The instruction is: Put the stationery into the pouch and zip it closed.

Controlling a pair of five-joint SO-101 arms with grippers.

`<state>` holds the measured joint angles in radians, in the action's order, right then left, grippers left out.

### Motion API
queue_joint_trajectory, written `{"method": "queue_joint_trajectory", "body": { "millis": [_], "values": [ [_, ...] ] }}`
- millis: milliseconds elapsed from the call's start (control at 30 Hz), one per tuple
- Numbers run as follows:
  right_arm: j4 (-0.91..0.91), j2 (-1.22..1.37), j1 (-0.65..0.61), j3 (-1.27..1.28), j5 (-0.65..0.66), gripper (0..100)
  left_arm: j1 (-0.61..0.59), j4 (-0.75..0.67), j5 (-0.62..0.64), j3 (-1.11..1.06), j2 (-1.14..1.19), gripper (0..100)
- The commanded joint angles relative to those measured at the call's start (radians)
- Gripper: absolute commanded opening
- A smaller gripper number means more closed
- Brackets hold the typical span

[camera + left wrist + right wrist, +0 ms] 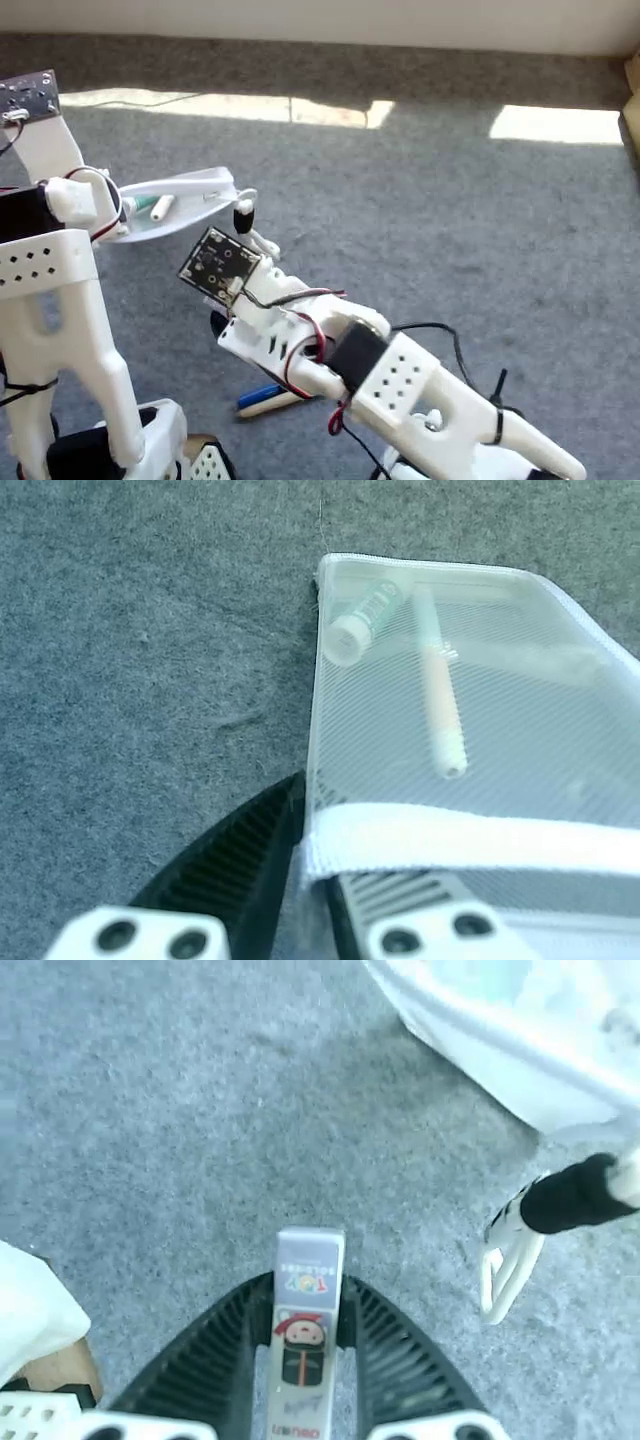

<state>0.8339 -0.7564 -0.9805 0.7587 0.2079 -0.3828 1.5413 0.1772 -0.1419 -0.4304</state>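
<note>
1. The left hand (312, 840) is clamped on the pouch (480, 680) at one corner only, so a shove could twist it or pull it loose.
2. The right hand (308, 1282) grips a flat stick (310, 1260), with the pouch ahead of it. The black-capped pen (575, 1195) lying between them may snag the stick or get knocked aside.

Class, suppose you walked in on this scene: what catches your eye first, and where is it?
The see-through pouch, pinched at its edge by the left hand, already holds a pen and a small tube. The right hand grips a flat printed stick above the grey carpet.
</note>
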Motion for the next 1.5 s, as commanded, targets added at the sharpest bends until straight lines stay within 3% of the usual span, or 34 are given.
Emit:
{"method": "queue_joint_trajectory", "body": {
  "millis": [0, 233, 467, 667, 1033, 1467],
  "values": [
    [-0.002, -0.113, -0.012, -0.008, -0.012, 0.5, 0.024, -0.017, 0.014, 0.004, -0.022, 1],
    [-0.081, -0.260, -0.010, 0.042, -0.012, 0.5, 0.042, -0.015, 0.012, 0.004, -0.022, 1],
    [-0.464, -0.440, -0.008, 0.321, -0.008, 0.5, 0.122, -0.015, 0.011, 0.004, -0.022, 1],
    [-0.628, -0.562, -0.002, 0.420, -0.008, 0.5, 0.162, -0.015, 0.011, 0.012, -0.022, 1],
    [-1.142, -0.707, 0.131, 0.638, -0.011, 0.5, 0.275, 0.055, 0.011, 0.114, -0.022, 1],
    [-1.168, -0.704, 0.150, 0.650, -0.011, 0.5, 0.366, 0.078, 0.009, 0.124, -0.022, 5]
  ]
}}
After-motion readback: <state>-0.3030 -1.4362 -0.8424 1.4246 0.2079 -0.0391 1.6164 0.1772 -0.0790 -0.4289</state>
